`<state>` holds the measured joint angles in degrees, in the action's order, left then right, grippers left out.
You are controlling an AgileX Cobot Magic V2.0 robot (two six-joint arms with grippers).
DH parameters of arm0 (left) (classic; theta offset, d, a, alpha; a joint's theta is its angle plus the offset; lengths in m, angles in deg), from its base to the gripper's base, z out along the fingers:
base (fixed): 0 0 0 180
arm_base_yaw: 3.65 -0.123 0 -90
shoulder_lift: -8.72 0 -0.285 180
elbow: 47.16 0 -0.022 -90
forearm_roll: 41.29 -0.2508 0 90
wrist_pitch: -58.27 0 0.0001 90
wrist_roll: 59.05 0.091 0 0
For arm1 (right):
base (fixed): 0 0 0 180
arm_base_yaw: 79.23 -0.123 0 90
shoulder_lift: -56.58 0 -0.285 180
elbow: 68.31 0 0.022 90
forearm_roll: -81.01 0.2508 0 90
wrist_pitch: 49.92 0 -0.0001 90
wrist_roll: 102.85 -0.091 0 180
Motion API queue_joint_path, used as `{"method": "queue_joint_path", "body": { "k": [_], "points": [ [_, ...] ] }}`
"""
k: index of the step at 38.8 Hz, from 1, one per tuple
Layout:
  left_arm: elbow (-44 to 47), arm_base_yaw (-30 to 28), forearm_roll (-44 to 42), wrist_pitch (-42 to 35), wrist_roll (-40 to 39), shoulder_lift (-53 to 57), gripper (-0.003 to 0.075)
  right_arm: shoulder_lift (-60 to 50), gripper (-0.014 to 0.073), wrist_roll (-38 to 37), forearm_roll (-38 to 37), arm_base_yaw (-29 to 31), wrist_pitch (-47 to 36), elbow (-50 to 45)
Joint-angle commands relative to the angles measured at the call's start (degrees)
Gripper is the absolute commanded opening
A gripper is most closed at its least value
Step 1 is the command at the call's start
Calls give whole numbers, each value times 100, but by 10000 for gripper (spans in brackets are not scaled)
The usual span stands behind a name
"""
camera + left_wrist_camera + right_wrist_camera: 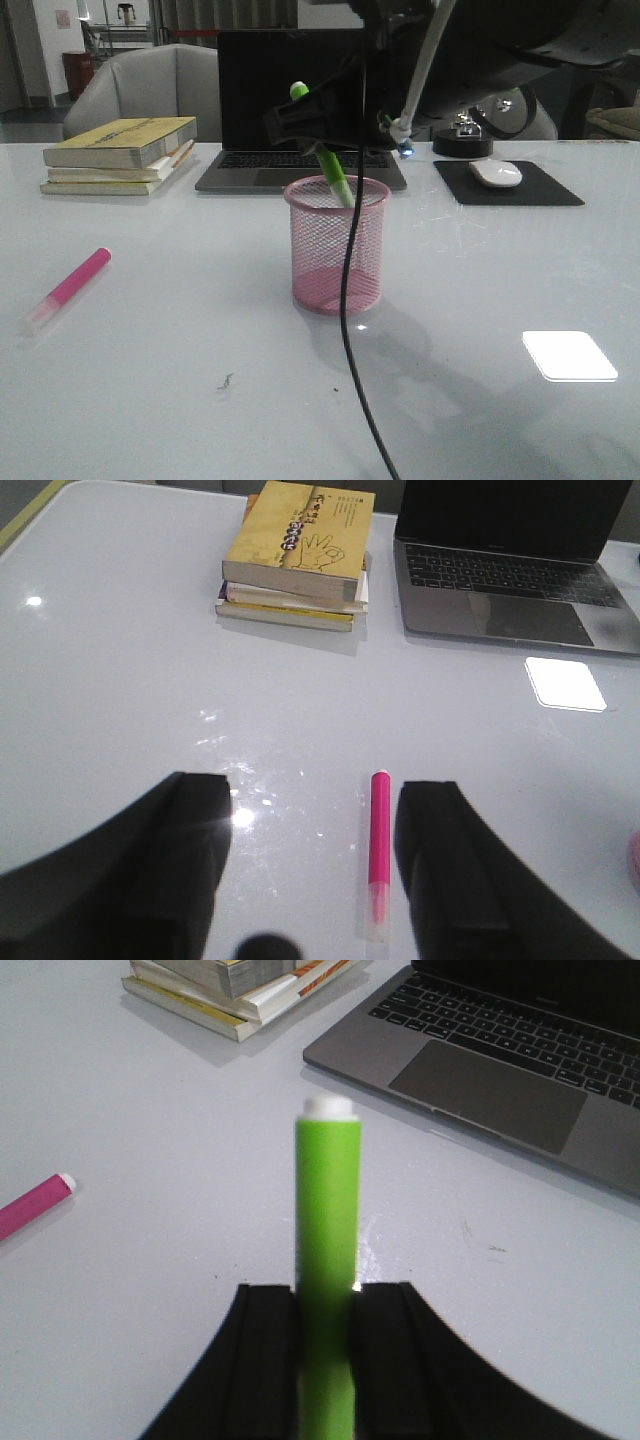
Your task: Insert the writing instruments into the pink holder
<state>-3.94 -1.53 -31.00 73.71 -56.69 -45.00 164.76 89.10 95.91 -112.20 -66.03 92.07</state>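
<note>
The pink holder [337, 250] stands upright at the middle of the table. My right gripper [322, 122] hangs just above its rim, shut on the lime green marker [336, 180]. The marker is tilted, and its lower end sits inside the cup. In the right wrist view the green marker [327, 1260] stands clamped between the fingers [265, 1360] of the right gripper [325, 1298]. The pink marker [72, 285] lies flat on the table at the left. My left gripper [315, 800] hovers open above the pink marker [380, 840], which lies well below the fingers.
A stack of books [120, 155] lies at the back left. An open laptop [290, 110] is behind the holder. A white mouse [495, 173] rests on a black pad [545, 190] at the back right. A black cable [350, 330] hangs in front of the holder.
</note>
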Motion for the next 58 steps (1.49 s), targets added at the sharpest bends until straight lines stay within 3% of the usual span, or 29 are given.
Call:
{"method": "queue_joint_path", "body": {
  "k": [1,4,9,11,20,26,45,58],
  "points": [
    [-215,-6,37,-389,-46,20,424,-286,93,-21,50,0,-277,151],
    [-215,-6,37,-389,-46,20,424,-286,201,-21,50,0,-63,151],
    [-215,-6,37,-389,-46,20,424,-309,472,-21,128,0,212,159],
    [-215,-6,37,-380,-46,20,424,-347,494,-21,124,0,244,159],
    [-215,-6,24,-380,-36,20,424,-969,465,30,124,82,414,159],
    [-215,-6,24,-380,-36,20,424,-1610,465,74,124,435,1204,159],
    [-215,-6,24,-438,-36,20,424,-3576,465,78,-665,2857,3661,71],
    [-215,-6,21,-410,-17,20,424,-4828,465,73,-677,3955,4279,-1338]
  ]
}}
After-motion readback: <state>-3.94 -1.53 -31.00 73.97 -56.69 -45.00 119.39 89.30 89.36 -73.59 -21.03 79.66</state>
